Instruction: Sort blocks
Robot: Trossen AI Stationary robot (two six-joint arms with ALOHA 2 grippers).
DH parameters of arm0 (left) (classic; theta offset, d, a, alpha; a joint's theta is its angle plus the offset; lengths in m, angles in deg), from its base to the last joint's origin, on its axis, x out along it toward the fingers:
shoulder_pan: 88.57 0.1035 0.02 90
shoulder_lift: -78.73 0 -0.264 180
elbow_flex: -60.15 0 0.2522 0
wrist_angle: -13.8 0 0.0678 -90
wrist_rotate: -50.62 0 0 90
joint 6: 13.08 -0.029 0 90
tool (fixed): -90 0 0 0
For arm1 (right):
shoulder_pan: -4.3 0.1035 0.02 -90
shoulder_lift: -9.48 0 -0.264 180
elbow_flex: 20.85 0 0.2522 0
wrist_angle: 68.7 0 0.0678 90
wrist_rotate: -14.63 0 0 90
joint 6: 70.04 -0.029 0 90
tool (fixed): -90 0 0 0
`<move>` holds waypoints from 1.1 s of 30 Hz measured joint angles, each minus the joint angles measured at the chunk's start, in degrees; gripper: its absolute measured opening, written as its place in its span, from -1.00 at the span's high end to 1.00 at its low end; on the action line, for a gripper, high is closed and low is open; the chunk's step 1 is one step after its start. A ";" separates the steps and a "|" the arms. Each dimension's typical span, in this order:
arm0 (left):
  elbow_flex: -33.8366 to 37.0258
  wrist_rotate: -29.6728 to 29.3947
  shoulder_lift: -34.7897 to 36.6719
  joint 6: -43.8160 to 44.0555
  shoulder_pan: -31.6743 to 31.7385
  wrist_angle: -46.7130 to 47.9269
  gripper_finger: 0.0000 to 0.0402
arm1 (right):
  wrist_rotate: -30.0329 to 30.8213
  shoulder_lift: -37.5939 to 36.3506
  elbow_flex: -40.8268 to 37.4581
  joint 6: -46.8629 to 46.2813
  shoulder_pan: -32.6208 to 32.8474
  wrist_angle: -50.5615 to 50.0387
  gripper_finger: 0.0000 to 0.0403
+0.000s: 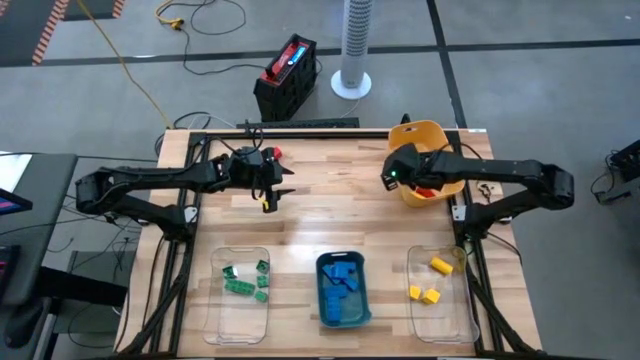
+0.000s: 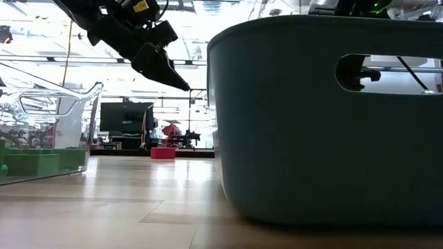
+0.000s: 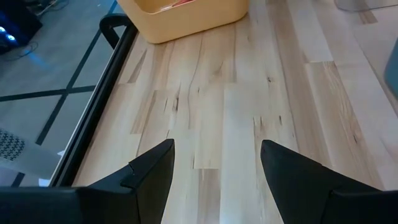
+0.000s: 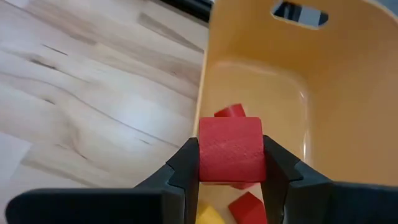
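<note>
Two arms are mine. At upper left of the high view, my left gripper [image 1: 271, 192] hangs over bare worktop [image 1: 330, 225], fingers spread and empty, waiting. Along the bottom, sorted blocks fill three bins: green [image 1: 240, 286], blue [image 1: 343, 285], yellow [image 1: 430, 294]. At upper right, my right gripper [image 4: 231, 163] pinches a red block [image 4: 231, 150] over the yellow bin [image 4: 323, 93], raised to carry away.

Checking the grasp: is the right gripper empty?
No: the right gripper is shut on a red plastic block over the yellow plastic bin.
</note>
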 joint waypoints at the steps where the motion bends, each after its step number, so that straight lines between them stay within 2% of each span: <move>1: 0.00 0.00 0.00 0.12 0.00 0.01 -0.17 | -0.57 0.03 0.00 -0.02 -0.75 -0.42 0.39; 9: 0.00 0.02 0.00 0.29 0.00 0.64 -0.17 | -5.50 -0.04 0.00 -0.11 -4.01 -1.24 0.35; 13: 0.00 0.01 -0.02 0.31 0.00 0.95 -0.17 | -7.96 -0.04 0.00 -0.39 -4.28 -1.73 0.21; 18: 0.00 0.02 -0.02 0.31 0.00 1.58 -0.17 | -8.23 -0.03 0.00 -0.84 -4.25 -2.92 0.02; 23: 0.00 0.02 -0.02 0.29 0.00 1.94 -0.17 | -8.23 -0.01 0.00 -1.16 -4.05 -2.95 -0.05; 27: 0.02 -0.12 0.32 0.13 0.00 0.94 -0.16 | -6.20 -0.12 0.00 0.15 -0.42 -0.50 -0.06; 31: 0.02 -0.50 1.09 0.97 0.00 -1.38 -0.16 | -1.02 -0.14 0.00 3.29 5.37 6.94 -0.06; 33: 0.02 -0.57 0.95 1.39 0.00 -1.24 -0.16 | -0.65 -0.14 0.00 5.39 7.12 11.02 -0.06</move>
